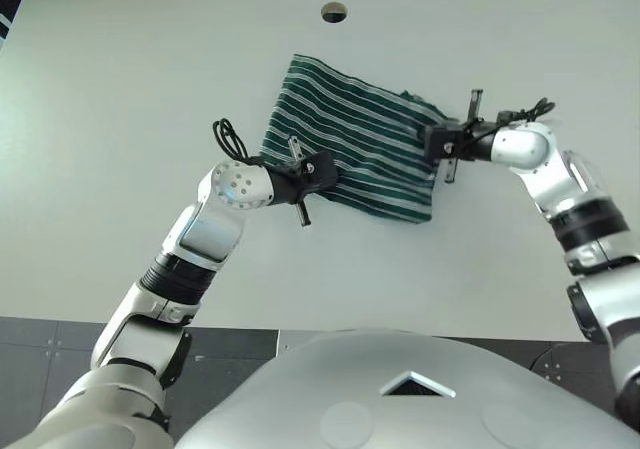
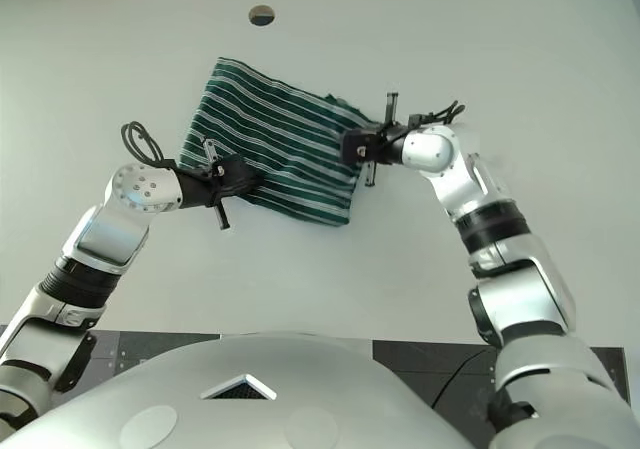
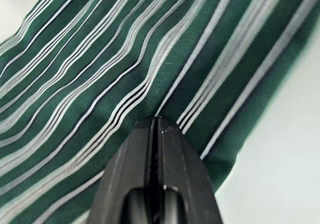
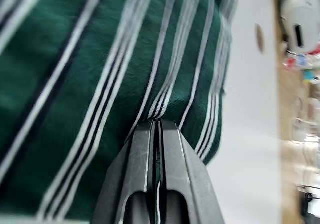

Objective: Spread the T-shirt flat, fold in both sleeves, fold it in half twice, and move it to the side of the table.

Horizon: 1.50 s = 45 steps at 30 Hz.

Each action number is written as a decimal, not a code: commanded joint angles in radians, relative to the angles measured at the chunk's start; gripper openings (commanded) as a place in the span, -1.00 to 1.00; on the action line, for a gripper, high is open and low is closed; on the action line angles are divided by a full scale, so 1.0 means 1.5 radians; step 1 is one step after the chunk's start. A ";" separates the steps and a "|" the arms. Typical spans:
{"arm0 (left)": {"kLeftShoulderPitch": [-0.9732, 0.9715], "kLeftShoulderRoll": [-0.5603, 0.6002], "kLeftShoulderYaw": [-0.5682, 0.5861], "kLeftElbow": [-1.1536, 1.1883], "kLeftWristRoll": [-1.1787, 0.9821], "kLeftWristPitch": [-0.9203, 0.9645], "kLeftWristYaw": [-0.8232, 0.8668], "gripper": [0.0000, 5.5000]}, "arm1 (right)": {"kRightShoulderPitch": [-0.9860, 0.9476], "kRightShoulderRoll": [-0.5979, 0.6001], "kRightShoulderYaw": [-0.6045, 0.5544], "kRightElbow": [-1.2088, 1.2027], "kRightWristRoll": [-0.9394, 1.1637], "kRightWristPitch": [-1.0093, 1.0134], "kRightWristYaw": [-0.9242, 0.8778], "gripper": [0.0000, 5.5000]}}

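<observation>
The green-and-white striped T-shirt (image 1: 350, 134) sits as a folded, roughly four-sided panel in the middle of the white table (image 1: 150, 89). Its far corner points toward a small round hole (image 1: 334, 12) in the tabletop, and its near corner hangs toward the robot.

The left gripper (image 3: 156, 118) is pinched onto the shirt's near-left edge. In the left wrist view its two black fingers (image 3: 135, 154) are pressed together with only a hairline seam between them, and the striped cloth bunches into a crease right at the tips.

The right gripper (image 4: 156, 120) is clamped onto the shirt's right-hand edge, where the fabric is rumpled. Its fingers (image 4: 137, 159) are likewise drawn tight together, nipping a fold of striped cloth at the tips.

The two grippers hold opposite sides, with the panel stretched between them. Whether the cloth lies fully on the table or is raised a little cannot be told.
</observation>
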 commanded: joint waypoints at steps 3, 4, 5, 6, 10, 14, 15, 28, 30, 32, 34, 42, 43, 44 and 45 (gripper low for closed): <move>0.024 0.030 0.014 0.013 -0.007 -0.003 -0.019 -0.95 | 0.220 -0.171 0.006 -0.391 0.114 0.125 0.221 -0.96; 0.025 0.028 0.015 0.012 -0.009 -0.008 -0.019 -0.95 | 0.237 -0.177 -0.001 -0.434 0.130 0.146 0.227 -0.96; 0.027 0.027 0.017 0.011 -0.012 -0.015 -0.018 -0.95 | 0.253 -0.182 0.000 -0.472 0.138 0.162 0.233 -0.96; 0.027 0.026 0.018 0.011 -0.015 -0.023 -0.019 -0.95 | 0.272 -0.186 0.005 -0.506 0.140 0.174 0.238 -0.96; 0.028 0.025 0.024 0.009 -0.020 -0.041 -0.019 -0.95 | 0.315 -0.185 0.025 -0.567 0.127 0.196 0.241 -0.96; 0.037 0.030 0.027 0.002 -0.022 -0.050 -0.020 -0.95 | 0.316 -0.181 0.011 -0.559 0.122 0.199 0.224 -0.96; 0.037 0.029 0.028 0.006 -0.021 -0.052 -0.018 -0.95 | 0.320 -0.183 0.006 -0.561 0.126 0.201 0.222 -0.96; 0.094 0.022 0.173 -0.086 -0.168 -0.287 -0.013 -0.89 | 0.305 -0.143 -0.180 -0.554 0.286 0.067 0.127 -0.96; 0.128 0.054 0.200 -0.115 -0.197 -0.302 -0.042 -0.79 | 0.311 -0.178 -0.196 -0.514 0.228 -0.012 0.118 -0.84; 0.166 0.091 0.215 -0.131 -0.191 -0.322 -0.064 -0.69 | 0.319 -0.218 -0.201 -0.460 0.144 -0.098 0.102 -0.73; 0.206 0.130 0.216 -0.128 -0.140 -0.356 -0.069 -0.57 | 0.325 -0.257 -0.203 -0.413 0.084 -0.162 0.092 -0.59; 0.244 0.216 0.165 -0.032 0.164 -0.498 0.009 -0.21 | 0.305 -0.323 -0.192 -0.308 -0.043 -0.297 0.049 -0.23; 0.244 0.213 0.157 -0.028 0.175 -0.504 0.012 -0.21 | 0.299 -0.312 -0.180 -0.305 -0.054 -0.307 0.043 -0.23; 0.248 0.212 0.148 -0.027 0.178 -0.509 0.010 -0.21 | 0.294 -0.299 -0.167 -0.303 -0.069 -0.318 0.036 -0.23; 0.252 0.212 0.141 -0.027 0.177 -0.513 0.008 -0.21 | 0.291 -0.290 -0.155 -0.301 -0.080 -0.328 0.030 -0.23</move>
